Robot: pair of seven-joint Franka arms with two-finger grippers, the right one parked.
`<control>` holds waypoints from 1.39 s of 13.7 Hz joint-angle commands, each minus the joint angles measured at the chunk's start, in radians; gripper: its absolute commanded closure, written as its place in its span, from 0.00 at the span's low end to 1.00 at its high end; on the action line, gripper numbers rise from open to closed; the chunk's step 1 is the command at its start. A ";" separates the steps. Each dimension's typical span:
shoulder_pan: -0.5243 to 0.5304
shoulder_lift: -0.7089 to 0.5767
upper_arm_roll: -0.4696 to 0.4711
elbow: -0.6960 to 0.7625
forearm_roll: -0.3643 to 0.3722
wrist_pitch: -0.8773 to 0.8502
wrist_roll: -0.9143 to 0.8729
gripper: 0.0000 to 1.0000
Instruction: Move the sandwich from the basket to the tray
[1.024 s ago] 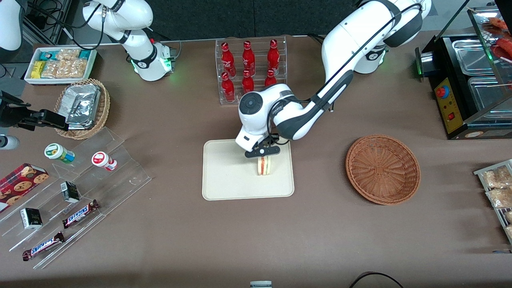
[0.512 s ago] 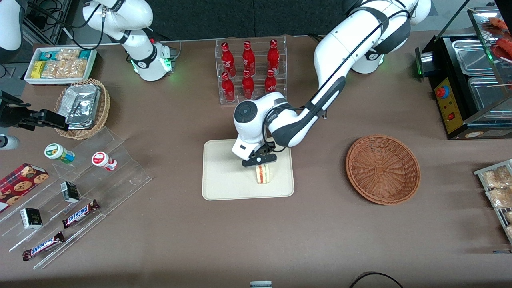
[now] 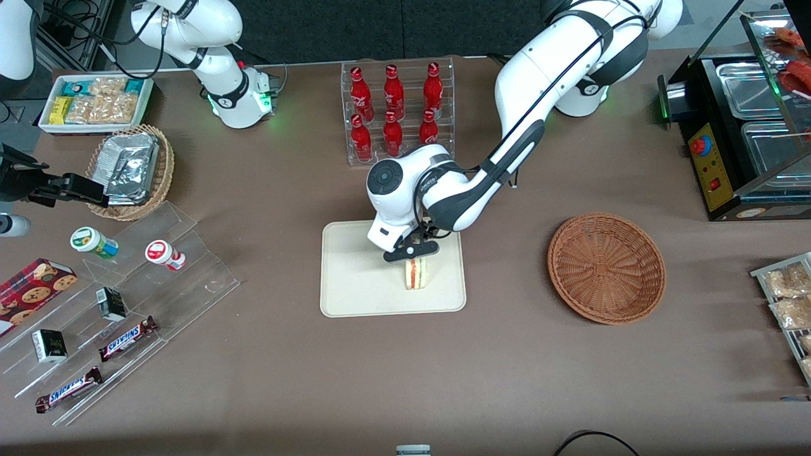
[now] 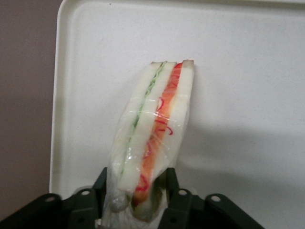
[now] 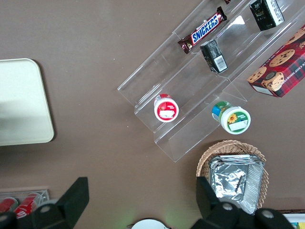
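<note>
The sandwich [image 3: 416,273] is a clear-wrapped white wedge with a red-orange filling stripe. It stands on edge on the cream tray [image 3: 355,285], near the tray's side that faces the basket. My left gripper [image 3: 412,254] is directly above it. In the left wrist view the black fingers [image 4: 174,188] are on both sides of the sandwich [image 4: 157,119], and the gripper [image 4: 138,193] is opening around it over the tray [image 4: 248,71]. The round reddish-brown wicker basket [image 3: 606,267] lies empty beside the tray, toward the working arm's end.
A clear rack of red bottles [image 3: 396,107] stands just farther from the front camera than the tray, close to my arm's wrist. A tan basket of foil packets [image 3: 132,170] and acrylic snack shelves [image 3: 127,304] lie toward the parked arm's end. A black food warmer [image 3: 741,126] sits at the working arm's end.
My gripper has carried the sandwich a little toward the front camera over the tray and is now opening. Over the last half second it has hardly moved.
</note>
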 commanded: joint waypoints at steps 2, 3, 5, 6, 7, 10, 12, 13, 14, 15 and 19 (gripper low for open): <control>0.007 -0.076 0.008 0.034 -0.021 -0.136 -0.022 0.00; 0.025 -0.120 0.008 0.034 -0.054 -0.182 -0.016 0.00; 0.086 -0.218 0.008 0.028 -0.108 -0.234 -0.008 0.00; 0.103 -0.263 0.009 0.028 -0.120 -0.283 -0.004 0.00; 0.126 -0.301 0.009 0.031 -0.121 -0.335 -0.001 0.00; 0.227 -0.401 0.008 0.028 -0.122 -0.432 0.037 0.00; 0.301 -0.459 0.008 0.028 -0.148 -0.504 0.141 0.00; 0.344 -0.493 0.008 0.025 -0.185 -0.529 0.194 0.00; 0.397 -0.527 0.008 0.022 -0.223 -0.555 0.278 0.00; 0.462 -0.567 0.008 0.016 -0.267 -0.583 0.394 0.00; 0.629 -0.725 0.014 -0.101 -0.369 -0.615 0.678 0.00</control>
